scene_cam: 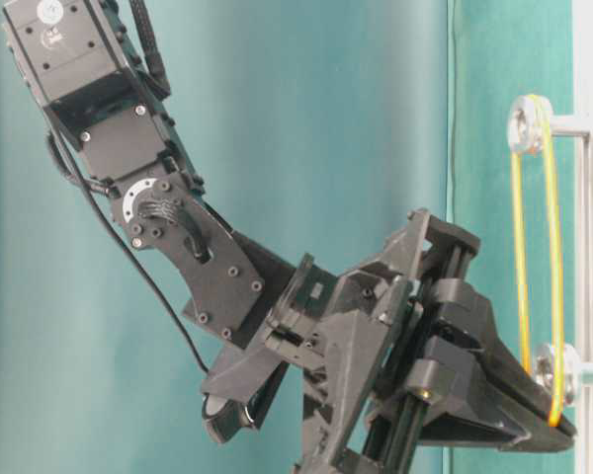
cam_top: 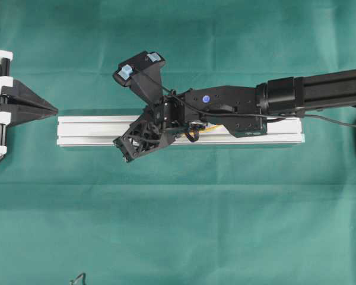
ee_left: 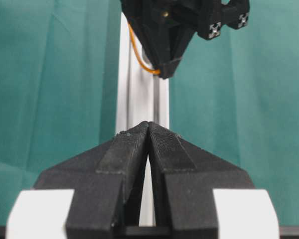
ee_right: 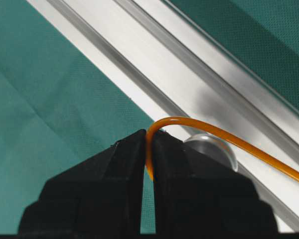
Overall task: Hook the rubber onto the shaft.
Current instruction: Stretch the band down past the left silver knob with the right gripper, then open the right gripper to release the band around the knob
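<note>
The right gripper (ee_right: 149, 149) had its jaws closed tight on the rubber (ee_right: 229, 139), pinching one end of the orange loop between the two black fingertips (ee_right: 124, 169). From the pinch the band arched up and ran off to the right across the rail (ee_right: 154, 64), passing just over a rounded metal shaft (ee_right: 214, 147) that sat right beside the fingertips.

In the table-level view the rubber (scene_cam: 553, 257) was stretched taut between two shafts: it was looped round the upper shaft (scene_cam: 526, 123), and its other end lay at the lower shaft (scene_cam: 555, 370), where the right gripper (scene_cam: 534, 410) gripped it. Whether the band was seated on the lower shaft or merely drawn alongside it could not be told for sure from this angle.

Overhead, the right arm (cam_top: 285, 95) reached in from the right edge and across the rail (cam_top: 95, 130), which lay lengthwise on the green-covered bench (cam_top: 178, 225). Only a short bit of the rubber (cam_top: 210, 127) showed under the arm.

The left gripper (cam_top: 47, 110) sat at the left edge, just off the end of the rail, its jaws closed together and holding nothing. In its own wrist view the fingertips (ee_left: 134, 149) met in a thin seam, pointing along the rail (ee_left: 134, 99) at the right gripper (ee_left: 167, 72).
</note>
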Action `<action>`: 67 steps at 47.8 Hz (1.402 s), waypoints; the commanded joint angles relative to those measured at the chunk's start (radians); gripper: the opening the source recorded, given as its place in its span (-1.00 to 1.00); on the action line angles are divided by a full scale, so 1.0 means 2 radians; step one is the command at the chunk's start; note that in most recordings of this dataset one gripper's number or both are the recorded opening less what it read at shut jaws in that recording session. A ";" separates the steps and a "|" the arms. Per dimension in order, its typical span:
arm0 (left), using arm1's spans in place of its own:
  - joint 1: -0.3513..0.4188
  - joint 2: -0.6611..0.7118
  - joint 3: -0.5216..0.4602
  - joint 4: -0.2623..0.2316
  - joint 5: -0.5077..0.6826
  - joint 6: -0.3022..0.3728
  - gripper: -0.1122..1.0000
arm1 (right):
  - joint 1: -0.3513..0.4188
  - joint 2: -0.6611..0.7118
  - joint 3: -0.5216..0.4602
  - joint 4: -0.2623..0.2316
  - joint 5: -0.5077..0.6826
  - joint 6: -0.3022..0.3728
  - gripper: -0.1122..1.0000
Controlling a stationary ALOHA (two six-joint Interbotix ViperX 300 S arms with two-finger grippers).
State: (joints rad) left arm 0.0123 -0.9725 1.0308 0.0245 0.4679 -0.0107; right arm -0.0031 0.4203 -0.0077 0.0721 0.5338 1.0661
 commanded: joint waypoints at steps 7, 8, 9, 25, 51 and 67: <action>-0.001 0.005 -0.013 0.001 -0.002 -0.001 -0.80 | 0.013 -0.007 -0.004 0.003 0.008 0.000 -0.67; -0.001 0.005 -0.014 0.001 -0.002 -0.001 -0.80 | 0.013 -0.007 -0.003 0.004 0.008 0.000 -0.67; -0.001 0.005 -0.014 0.001 -0.002 -0.001 -0.80 | 0.014 -0.007 -0.002 0.004 0.008 0.000 -0.67; -0.001 0.005 -0.015 0.000 -0.003 -0.005 -0.80 | 0.018 -0.019 0.025 0.003 0.008 -0.002 -0.67; -0.001 0.005 -0.014 0.000 -0.003 -0.027 -0.80 | 0.020 -0.064 0.077 -0.005 0.006 -0.002 -0.67; -0.001 0.005 -0.014 0.000 -0.002 -0.027 -0.80 | 0.020 -0.091 0.106 -0.018 0.007 -0.002 -0.67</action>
State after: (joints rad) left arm 0.0123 -0.9710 1.0308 0.0245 0.4679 -0.0660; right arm 0.0337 0.2884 0.2040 0.0414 0.5507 1.0615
